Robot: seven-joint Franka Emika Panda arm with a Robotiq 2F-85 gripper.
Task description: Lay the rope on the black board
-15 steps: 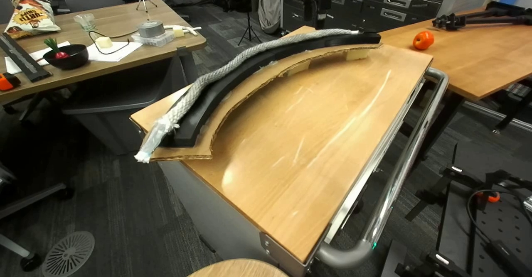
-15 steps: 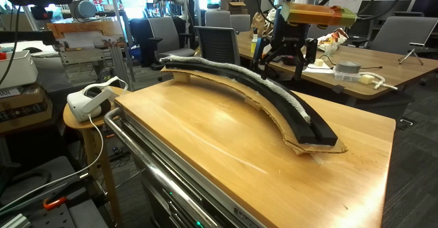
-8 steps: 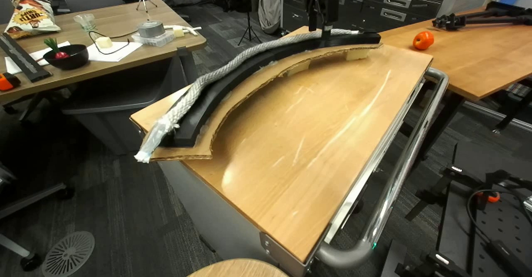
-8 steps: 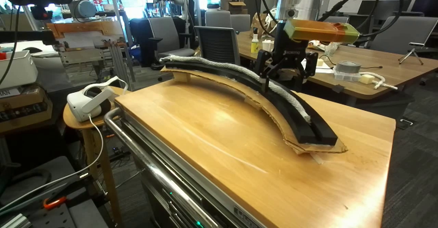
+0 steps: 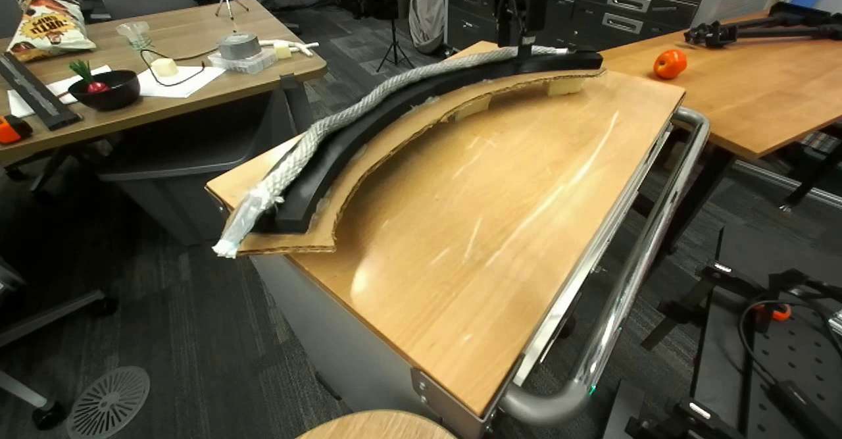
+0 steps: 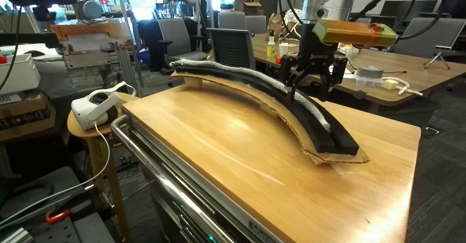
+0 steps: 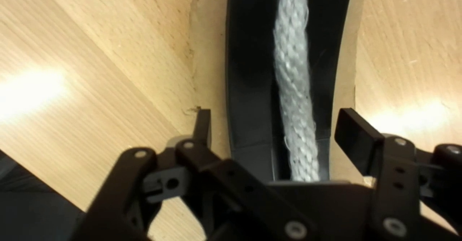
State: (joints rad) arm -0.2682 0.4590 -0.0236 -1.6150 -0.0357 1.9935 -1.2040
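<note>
"Rope (image 7: 295,71) first: where does it lie from the fingers (image 7: 356,140)?"

"Between them. In the wrist view they stand spread wide, released, and the rope passes through the gap with room on either side."

"And under it?"

"The black board (image 7: 249,71), that long curved strip. The fingers straddle it too, and the rope follows its bend. A groove (image 7: 280,150) runs down the middle; near the fingers, part of that dark slot shows beside the rope. How deep the rope sits I can't tell."

"Does the rope reach both ends?"

"Near the fingers it stops short of the board's end; both exterior views show that. At the opposite end, in an exterior view, its tip, wrapped in something clear and shiny, sticks out past the board and frays white."

"And below the board?"

"Cardboard (image 5: 409,124), following the same arc, raised above the wooden surface (image 5: 500,182) on small pale blocks (image 5: 564,86)."

"Further out?"

"A metal rail (image 5: 625,287) runs along one side of the surface. In an exterior view, a white headset (image 6: 85,113) sits on a round stool (image 6: 111,128)."
</note>
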